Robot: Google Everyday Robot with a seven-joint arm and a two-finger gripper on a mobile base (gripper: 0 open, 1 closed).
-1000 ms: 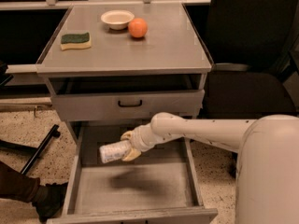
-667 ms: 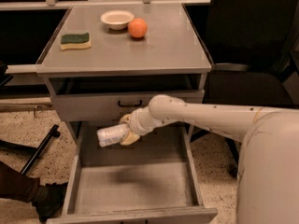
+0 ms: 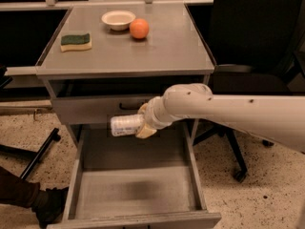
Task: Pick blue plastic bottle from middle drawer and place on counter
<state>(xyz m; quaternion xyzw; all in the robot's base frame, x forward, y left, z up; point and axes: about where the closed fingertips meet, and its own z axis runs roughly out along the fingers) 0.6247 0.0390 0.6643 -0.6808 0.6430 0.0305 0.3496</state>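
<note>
My gripper (image 3: 141, 124) is shut on the blue plastic bottle (image 3: 125, 125), a small clear bottle with a pale label, held sideways in the air. It hangs above the back of the open middle drawer (image 3: 138, 190), in front of the closed upper drawer front (image 3: 95, 109). The drawer floor below is bare. The grey counter (image 3: 167, 46) is above and behind the bottle. My white arm (image 3: 228, 111) reaches in from the right.
On the counter stand a green-and-yellow sponge (image 3: 75, 41), a white bowl (image 3: 118, 19) and an orange fruit (image 3: 139, 28). A black office chair (image 3: 252, 56) stands to the right of the cabinet. A dark shoe (image 3: 47, 204) is at the lower left by the drawer.
My gripper has lifted the bottle up out of the drawer, from low over the drawer floor to the height of the upper drawer front.
</note>
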